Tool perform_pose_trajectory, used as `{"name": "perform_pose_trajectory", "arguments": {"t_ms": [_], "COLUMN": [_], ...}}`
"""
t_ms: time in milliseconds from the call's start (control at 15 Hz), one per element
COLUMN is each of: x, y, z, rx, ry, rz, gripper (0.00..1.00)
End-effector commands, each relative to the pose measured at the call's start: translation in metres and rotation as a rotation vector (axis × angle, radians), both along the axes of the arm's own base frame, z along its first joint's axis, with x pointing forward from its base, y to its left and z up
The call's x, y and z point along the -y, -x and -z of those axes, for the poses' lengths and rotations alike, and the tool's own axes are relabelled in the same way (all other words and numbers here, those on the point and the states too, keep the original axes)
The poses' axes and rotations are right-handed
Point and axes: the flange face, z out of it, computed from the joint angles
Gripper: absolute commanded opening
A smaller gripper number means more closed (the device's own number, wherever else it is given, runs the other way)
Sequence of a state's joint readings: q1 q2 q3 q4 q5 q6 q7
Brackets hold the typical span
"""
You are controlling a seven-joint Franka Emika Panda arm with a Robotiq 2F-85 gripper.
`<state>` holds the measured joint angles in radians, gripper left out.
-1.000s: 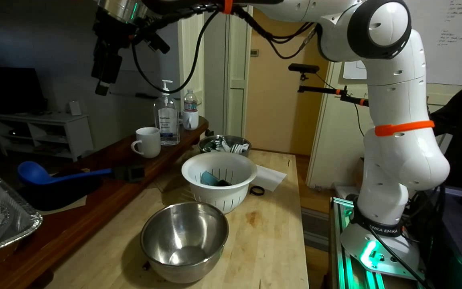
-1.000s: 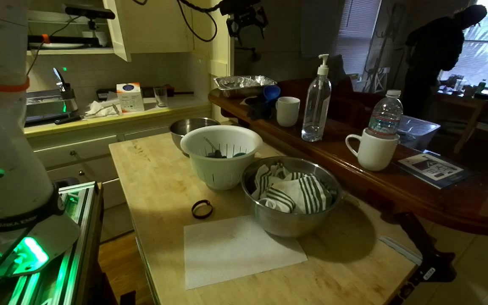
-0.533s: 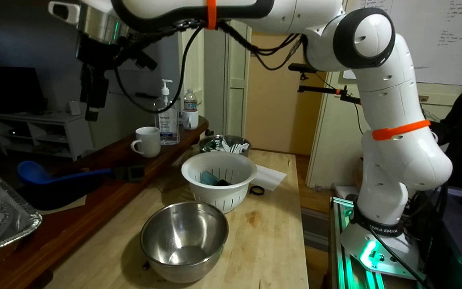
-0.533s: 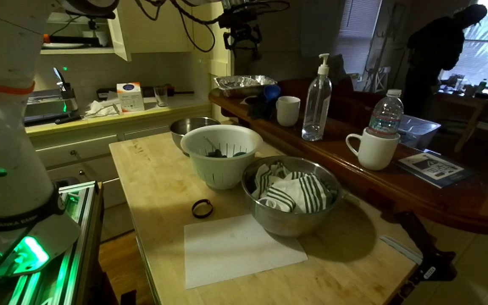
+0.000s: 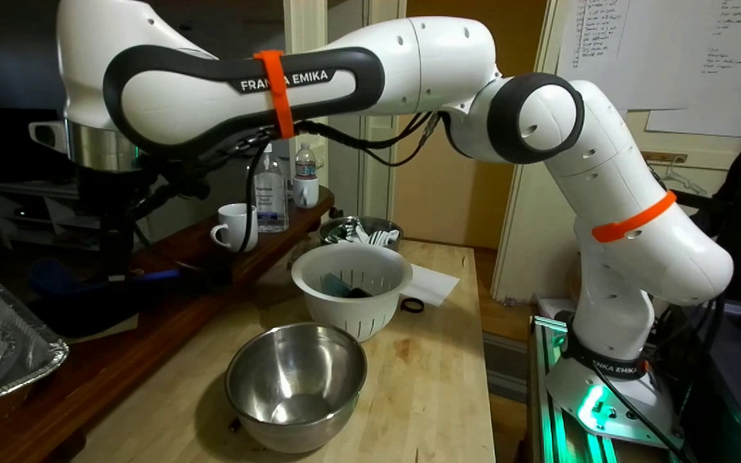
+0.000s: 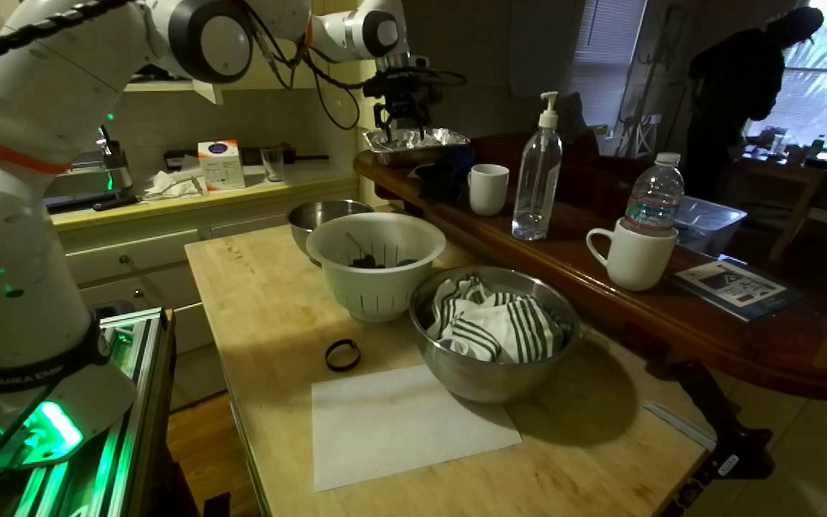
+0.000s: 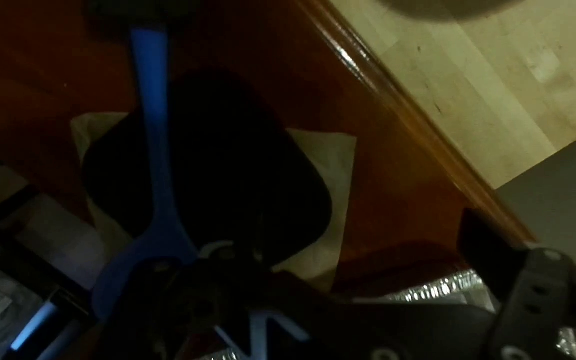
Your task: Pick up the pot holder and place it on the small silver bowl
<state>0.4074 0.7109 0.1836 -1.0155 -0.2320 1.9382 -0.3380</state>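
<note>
Where the flat black pot holder [image 7: 248,170] lies, on tan paper [image 7: 336,170] atop the glossy reddish-brown wooden desk [image 7: 398,185], a long blue ladle [image 7: 160,175] rests across it. Over them hangs the black hand [image 6: 405,135], jaws spread wide, near a crinkled silver foil tray [image 5: 26,318]. On the lower, pale wooden desk [image 5: 428,386], the small round steel bowl [image 5: 296,386] stands upright near a white slotted colander [image 5: 345,314] (something teal [image 5: 334,285] sits inside).

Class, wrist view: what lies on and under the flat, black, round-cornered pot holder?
A blue, long-handled ladle lies partly on top. Beneath, a tan, papery sheet sticks out; the pot holder hides its middle.
</note>
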Motion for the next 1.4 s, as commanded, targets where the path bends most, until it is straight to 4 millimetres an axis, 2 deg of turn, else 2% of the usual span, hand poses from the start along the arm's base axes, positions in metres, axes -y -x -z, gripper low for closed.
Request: {"name": "perform_pose_trajectory", "arguments": {"t_ms": [0, 200, 800, 1333], "x": [-0.001, 0.001, -0.002, -0.013], "y": [-0.002, -0.007, -0.030, -0.032], "z": [0.005, 0.006, 0.040, 0.050], "rx": [-0.009, -0.008, 0.041, 0.067], "ry": [0.002, -0.002, 0.074, 0.153], "rz": [0.036, 0.076, 0.200, 0.172], "gripper": [1.00, 1.00, 1.00, 0.98]}}
